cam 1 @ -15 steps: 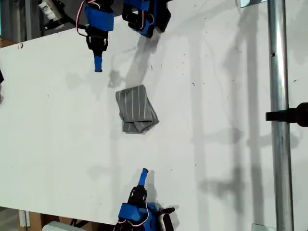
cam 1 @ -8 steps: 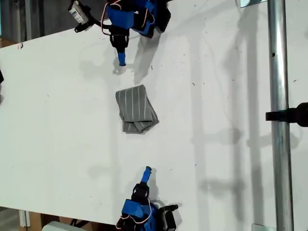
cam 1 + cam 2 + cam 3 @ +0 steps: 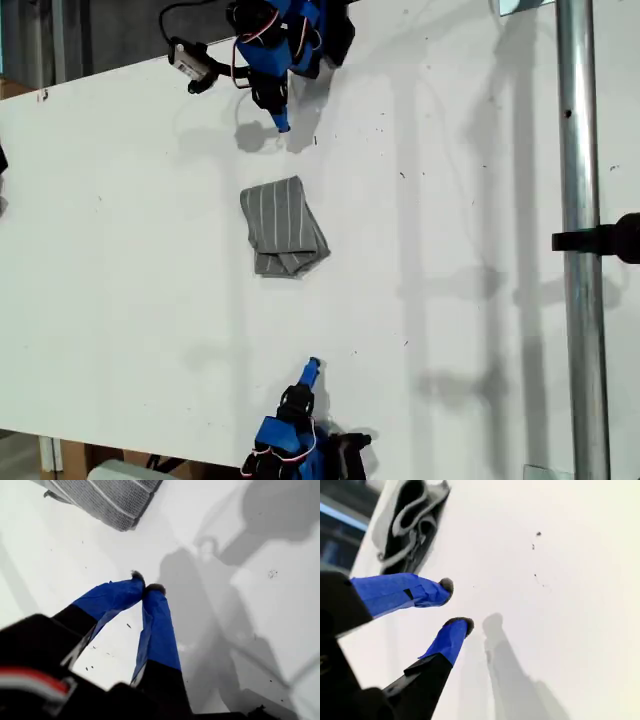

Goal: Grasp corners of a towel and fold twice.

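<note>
The towel (image 3: 283, 228) lies folded into a small grey striped bundle on the white table (image 3: 130, 300), its lower end rumpled. My first gripper (image 3: 283, 123) hangs above the table near the exterior view's top edge, pointing toward the towel, with a bare gap between them. Its blue fingers are shut with nothing held (image 3: 145, 585). One rounded corner of the towel (image 3: 122, 526) shows just ahead of it. My second gripper (image 3: 313, 365) sits near the exterior view's bottom edge, apart from the towel. It is slightly open and empty (image 3: 455, 605), and the towel shows at the upper left in its wrist view.
A vertical metal pole (image 3: 578, 200) with a black clamp (image 3: 605, 240) stands at the exterior view's right. The arm bases sit at the table's top and bottom edges in that view. A black object (image 3: 415, 525) lies at the table edge ahead of my second gripper.
My first gripper has swung toward the exterior view's right and slightly up, ending above the towel. My second gripper has shifted a little right and down. The towel has not moved.
</note>
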